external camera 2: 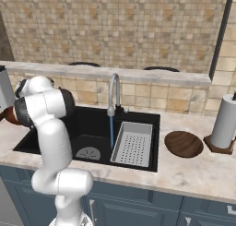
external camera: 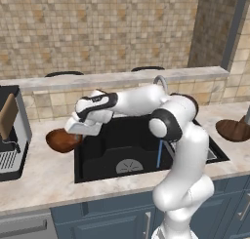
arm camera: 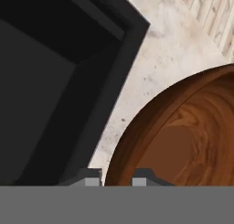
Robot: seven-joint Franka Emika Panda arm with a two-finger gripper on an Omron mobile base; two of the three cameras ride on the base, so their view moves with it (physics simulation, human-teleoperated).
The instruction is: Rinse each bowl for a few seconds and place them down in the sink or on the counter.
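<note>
One reddish-brown bowl point(external camera: 61, 140) is over the counter point(external camera: 44, 179) just left of the black sink point(external camera: 100, 155). My gripper point(external camera: 74, 130) is at its right rim, reaching over from the sink side. In the hand view the bowl point(arm camera: 183, 136) has its rim between my two fingertips point(arm camera: 92, 181), and the gripper point(arm camera: 115, 181) is shut on that rim. I cannot tell whether this bowl rests on the stone or hangs just above it. A second bowl point(external camera 2: 183, 144) lies on the counter right of the sink. Water runs from the silver faucet point(external camera 2: 113, 89) into the basin.
A grey perforated tray point(external camera 2: 133, 144) fills the sink's right half. A coffee machine point(external camera: 10, 130) stands at the far left, close to the held bowl. A paper towel roll point(external camera 2: 226, 119) stands at the far right. A raised ledge runs behind the sink.
</note>
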